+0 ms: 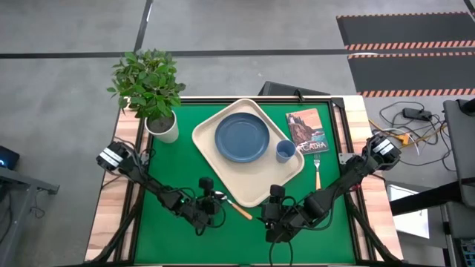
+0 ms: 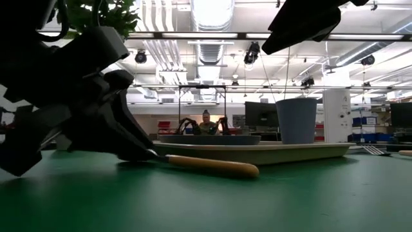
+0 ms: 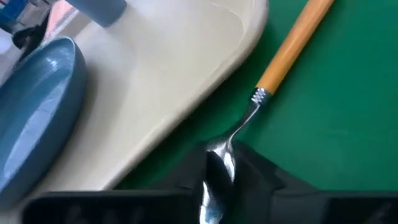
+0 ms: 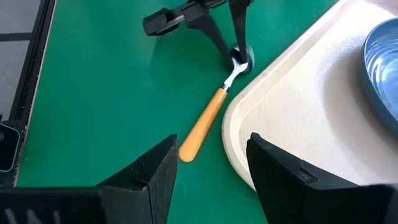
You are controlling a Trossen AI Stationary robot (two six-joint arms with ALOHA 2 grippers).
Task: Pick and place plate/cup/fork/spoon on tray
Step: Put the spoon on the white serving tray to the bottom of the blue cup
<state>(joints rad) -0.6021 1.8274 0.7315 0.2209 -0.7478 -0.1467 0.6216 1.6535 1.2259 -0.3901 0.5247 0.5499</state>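
The cream tray lies mid-table with the blue plate and the blue cup on it. The fork lies on the green mat right of the tray. The spoon lies on the mat by the tray's near-left corner, its orange handle pointing toward the near edge. My left gripper is shut on the spoon's bowl. My right gripper is open and empty, high over the mat near the tray's near corner, right of the spoon. My left gripper pinches the spoon's silver bowl between its two fingers. The fingers slant down at it from the table's left side. The handle sticks out beyond the fingertips, and its free end lies on the mat.
A potted plant in a white pot stands at the far left. A book lies right of the tray at the back. The tray's rim runs close beside the spoon. Green mat lies open at the near left.
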